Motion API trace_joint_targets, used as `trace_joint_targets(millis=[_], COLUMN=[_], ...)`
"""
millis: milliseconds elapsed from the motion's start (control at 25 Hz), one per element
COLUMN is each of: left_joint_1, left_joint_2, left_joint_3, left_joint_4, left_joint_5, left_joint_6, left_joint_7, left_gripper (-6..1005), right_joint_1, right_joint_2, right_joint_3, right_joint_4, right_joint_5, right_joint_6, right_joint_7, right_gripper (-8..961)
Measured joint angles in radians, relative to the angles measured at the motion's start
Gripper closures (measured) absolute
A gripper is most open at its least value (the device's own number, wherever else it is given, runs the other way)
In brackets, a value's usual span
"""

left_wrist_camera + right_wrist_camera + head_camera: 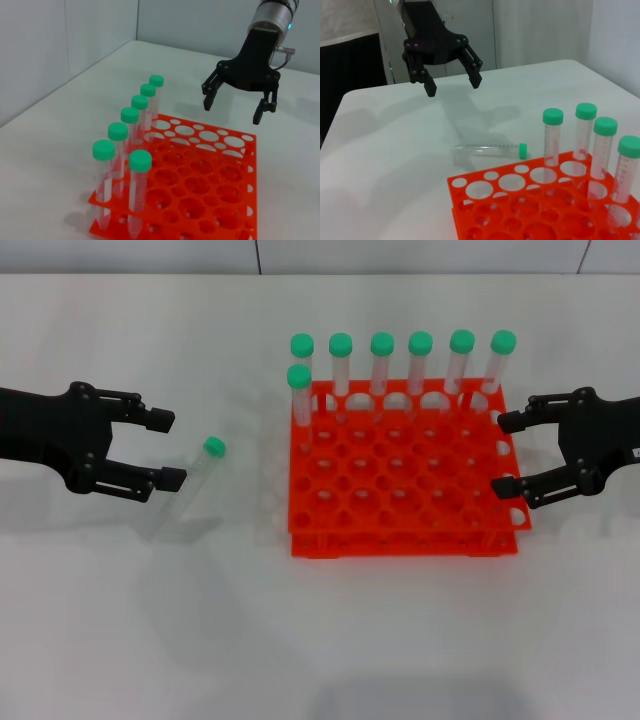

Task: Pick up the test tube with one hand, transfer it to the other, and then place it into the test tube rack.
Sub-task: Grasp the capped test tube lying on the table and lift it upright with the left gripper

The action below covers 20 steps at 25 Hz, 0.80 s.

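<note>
The test tube (188,492), clear with a green cap, lies on the white table left of the rack; it also shows in the right wrist view (487,149). My left gripper (165,449) is open and empty, hovering just left of the tube's cap end; it shows from the front in the right wrist view (452,86). My right gripper (506,454) is open and empty at the rack's right edge, above the table; it also shows in the left wrist view (232,112). The orange-red test tube rack (400,543) stands in the middle of the table.
Several green-capped tubes (381,365) stand upright in the rack's back row, and one more (299,395) stands in the second row at the left end. They also show in the left wrist view (130,127). The other rack holes (200,172) hold nothing.
</note>
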<state>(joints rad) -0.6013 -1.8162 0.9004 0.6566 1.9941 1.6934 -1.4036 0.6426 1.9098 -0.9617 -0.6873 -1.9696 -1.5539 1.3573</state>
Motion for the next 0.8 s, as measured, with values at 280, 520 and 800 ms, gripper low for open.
trace_joint_targets(millis=[280,520,800], left_joint_1=[0.0,0.0,0.003], left_joint_2=[0.0,0.0,-0.006], left_joint_3=[0.0,-0.003,0.007], left_joint_4=[0.0,0.0,0.079], left_joint_5=[0.0,0.0,0.014], left_joint_6=[0.0,0.0,0.019], left_joint_7=[0.0,0.0,-0.161], left_gripper=[203,205,206], right_joint_1=[0.0,0.0,0.0], right_joint_2=[0.0,0.0,0.0], right_joint_3=[0.0,0.002,0.003], right_joint_4=[0.0,0.0,-0.001], right_joint_5=[0.0,0.0,0.0], right_joint_6=[0.0,0.0,0.001], right_joint_7=[0.0,-0.001,-0.001], right_gripper=[83,84,83])
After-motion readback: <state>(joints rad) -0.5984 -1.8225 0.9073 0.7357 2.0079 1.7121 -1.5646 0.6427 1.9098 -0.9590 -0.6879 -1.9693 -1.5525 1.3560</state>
